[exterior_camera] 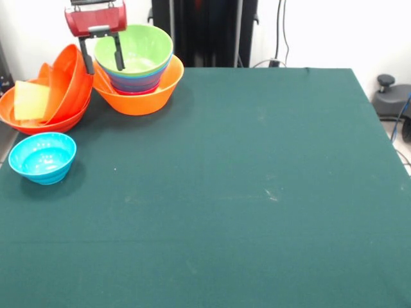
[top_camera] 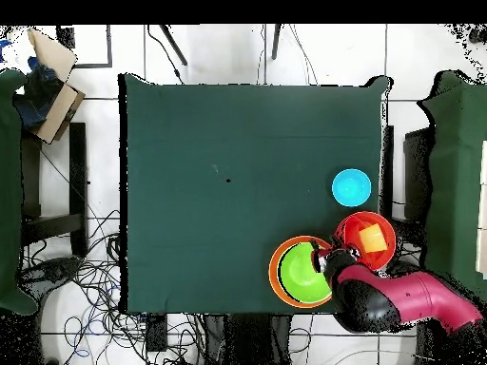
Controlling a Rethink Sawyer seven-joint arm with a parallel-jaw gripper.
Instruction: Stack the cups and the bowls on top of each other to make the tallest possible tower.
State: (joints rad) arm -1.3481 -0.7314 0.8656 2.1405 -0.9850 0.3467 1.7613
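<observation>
A dark green cloth covered the table [exterior_camera: 257, 192], which filled most of the front view and sat mid-frame in the overhead view. The cloth showed a few faint pale scuffs right of center and was otherwise bare across its middle and right. Behind the table ran a white wall with a black upright stand [exterior_camera: 205, 32] at top center and cables hanging beside it. From overhead the floor was white tile with a tangle of black cables [top_camera: 86, 276] at lower left and a cardboard box [top_camera: 52, 81] at upper left.

The red arm [top_camera: 409, 302] came in from the lower right of the overhead view. The tower [exterior_camera: 138, 80] stood in the upper left of the front view: a large light-orange bowl [exterior_camera: 144, 96] at the bottom, a blue and a magenta rim showing above it, and a lime green bowl [exterior_camera: 138, 45] on top. Just left of it, a red-orange bowl [exterior_camera: 38, 119] held a smaller orange bowl [exterior_camera: 70, 80] tilted on edge and the pale-yellow cup [exterior_camera: 31, 101] lying inside. A cyan bowl [exterior_camera: 42, 157] sat alone below these, apart from them.

The gripper [exterior_camera: 101, 54] hung at the tower's left edge, its two black fingers [exterior_camera: 118, 52] spread apart, one outside and one inside the green bowl's rim, not closed on it.
</observation>
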